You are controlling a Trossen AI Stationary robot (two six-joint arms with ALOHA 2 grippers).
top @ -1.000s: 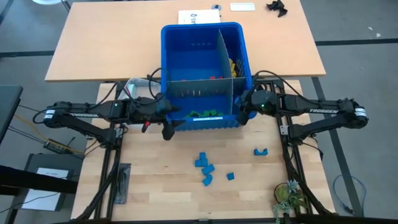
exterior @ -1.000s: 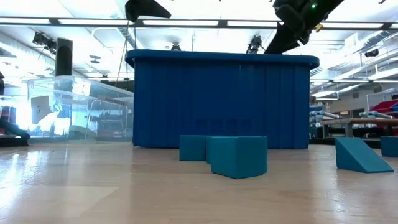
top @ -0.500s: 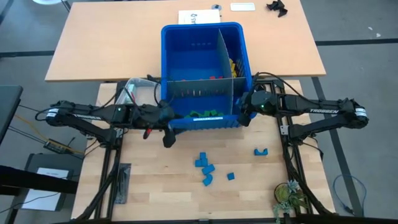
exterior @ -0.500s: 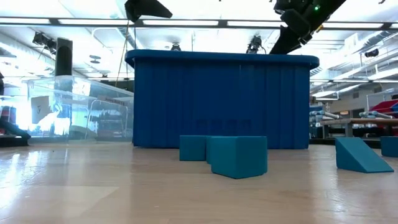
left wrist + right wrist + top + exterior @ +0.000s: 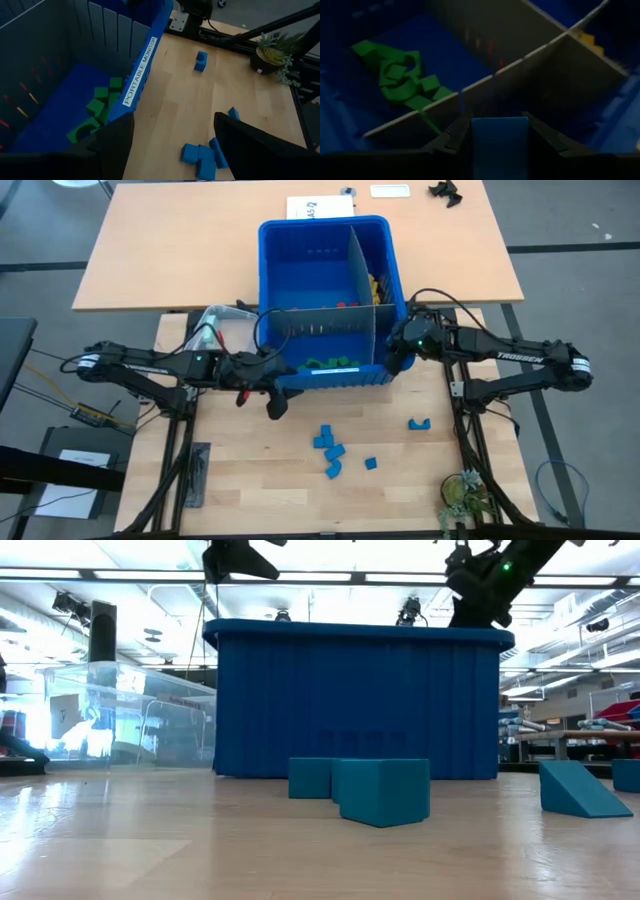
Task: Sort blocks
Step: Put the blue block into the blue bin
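A pale wooden tabletop (image 5: 250, 470) carries a large blue bin (image 5: 300, 270) split by grey dividers (image 5: 360, 275). The right pincer (image 5: 499, 131) hangs over the bin's right side, pinching 1 blue block (image 5: 499, 145). Best to centre it over the proper compartment, clear of the dividers, before letting go. The left pincer (image 5: 172, 145), spread and empty, hovers by the bin's front wall; loose blue blocks (image 5: 330, 450) lie nearby.

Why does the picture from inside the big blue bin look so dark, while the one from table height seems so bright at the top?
Right wrist view: the camera looks down into the blue plastic bin, whose walls shade it; the green toy bricks and the blue brick between the right gripper fingers look dim. Low view: ceiling light strips glare, and the bin's near wall is backlit.
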